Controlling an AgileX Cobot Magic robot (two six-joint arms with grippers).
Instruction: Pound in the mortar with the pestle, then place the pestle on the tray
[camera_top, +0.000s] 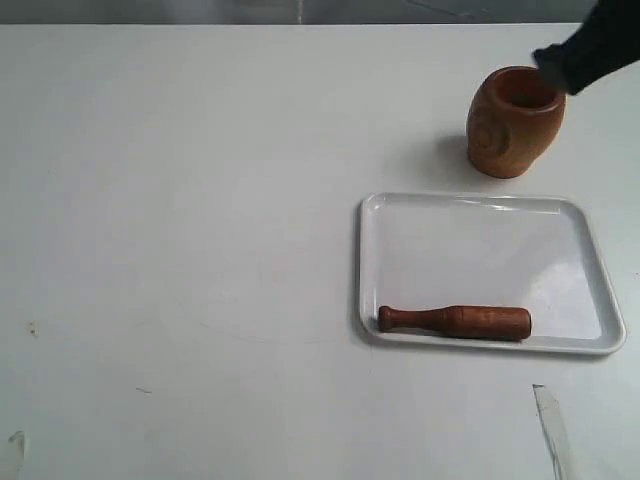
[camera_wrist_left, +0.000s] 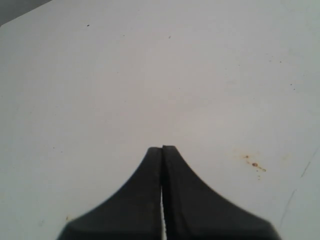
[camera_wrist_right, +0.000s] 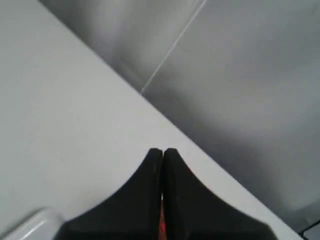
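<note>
R pincer (camera_top: 549, 63): black tip enters ext. view from the far right corner and is high above the table, only overlapping the mortar (camera_top: 514, 124) in the view. In the R wrist cam its fingers (camera_wrist_right: 149, 172) are pressed together at the tips w/ nothing pinched. Beyond the tips there is only the table edge and a grey backdrop.

Mortar: upright on the white table (camera_top: 200, 200), mouth up, well clear of the R pincer. Reddish inside shows. Oval grain mark is on the side away from the pincer.

Tray (camera_top: 480, 245): flat on the table, on the camera side of the R pincer and mortar. It is near the mortar but not touching it.

Pestle (camera_top: 455, 321): lies flat in the tray along the rim farthest from the R pincer, well apart from it. Knob end points away to the left of ext. view, thick end to the right.

L pincer (camera_wrist_left: 162, 148): seen only in the L wrist cam. Fingers are pressed together and hold nothing, over bare table. A few brown specks (camera_wrist_left: 254, 163) on the surface off to one side of the tips.
</note>
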